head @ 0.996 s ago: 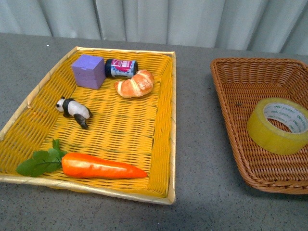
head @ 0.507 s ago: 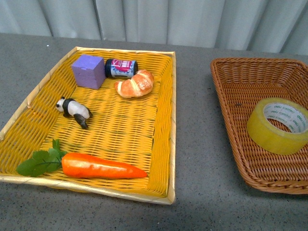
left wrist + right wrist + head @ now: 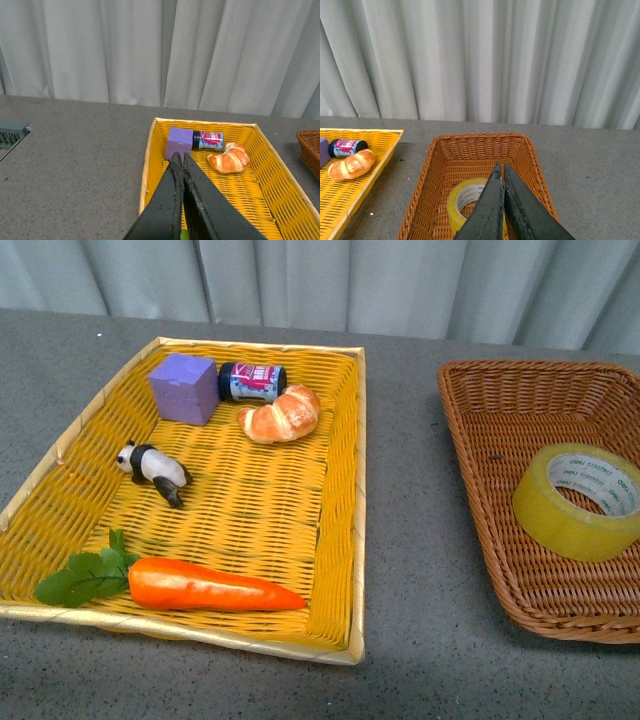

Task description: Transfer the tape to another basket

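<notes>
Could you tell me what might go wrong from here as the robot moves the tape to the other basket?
The right gripper is shut above the yellowish packing tape roll, so it must open first. The roll lies flat on the brown wicker basket floor and may slip. The yellow woven tray already holds a carrot and croissant.

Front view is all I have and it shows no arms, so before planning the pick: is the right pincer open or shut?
Observer: Shut. The right wrist view shows the right pincer closed on nothing.
Operator: Where does it point?
Observer: Into the brown basket, with the tape partly hidden behind its fingers.
Operator: And the other arm?
Observer: The left pincer is shut and empty too, over the yellow tray, tips toward the purple block.
</notes>
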Available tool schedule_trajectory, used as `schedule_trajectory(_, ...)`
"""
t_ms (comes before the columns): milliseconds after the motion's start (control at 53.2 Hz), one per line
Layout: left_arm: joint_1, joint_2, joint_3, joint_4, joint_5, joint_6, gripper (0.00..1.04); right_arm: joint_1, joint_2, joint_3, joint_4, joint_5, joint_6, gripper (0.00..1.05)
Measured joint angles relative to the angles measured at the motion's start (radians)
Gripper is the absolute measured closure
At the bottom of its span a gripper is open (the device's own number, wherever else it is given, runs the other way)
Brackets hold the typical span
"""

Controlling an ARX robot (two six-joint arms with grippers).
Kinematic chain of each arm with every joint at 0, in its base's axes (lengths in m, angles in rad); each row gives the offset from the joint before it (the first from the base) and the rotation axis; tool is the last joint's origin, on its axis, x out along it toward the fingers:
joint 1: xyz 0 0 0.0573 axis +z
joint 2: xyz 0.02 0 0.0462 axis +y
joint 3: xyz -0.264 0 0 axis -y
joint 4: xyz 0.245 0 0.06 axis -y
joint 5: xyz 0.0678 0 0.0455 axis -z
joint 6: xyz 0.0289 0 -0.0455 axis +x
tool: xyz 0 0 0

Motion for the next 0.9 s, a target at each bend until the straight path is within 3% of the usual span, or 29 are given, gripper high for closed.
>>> schedule_trajectory(263,0.000,-0.086,0.000,-0.085,0.000,0.000,1.01,0.000,-0.069,0.000,-0.069,0.000,0.000,1.04)
schedule_trajectory(338,0.000,-0.112,0.000,-0.112,0.000,0.000,1.01,0.000,-0.195,0.001,-0.229,-0.003,-0.001,1.04)
schedule_trajectory(470,0.000,-0.147,0.000,-0.145,0.000,0.000,1.01,0.000,-0.233,0.001,-0.239,-0.003,-0.001,1.04)
schedule_trajectory(564,0.000,-0.272,0.000,-0.303,0.000,0.000,1.01,0.000,-0.233,0.001,-0.240,-0.003,-0.001,1.04)
schedule_trajectory(733,0.000,-0.309,0.000,-0.316,0.000,0.000,1.01,0.000,-0.235,0.001,-0.240,-0.003,-0.001,1.04)
schedule_trajectory(902,0.000,-0.309,0.000,-0.316,0.000,0.000,0.70,0.000,-0.235,0.001,-0.240,-0.003,-0.002,0.79)
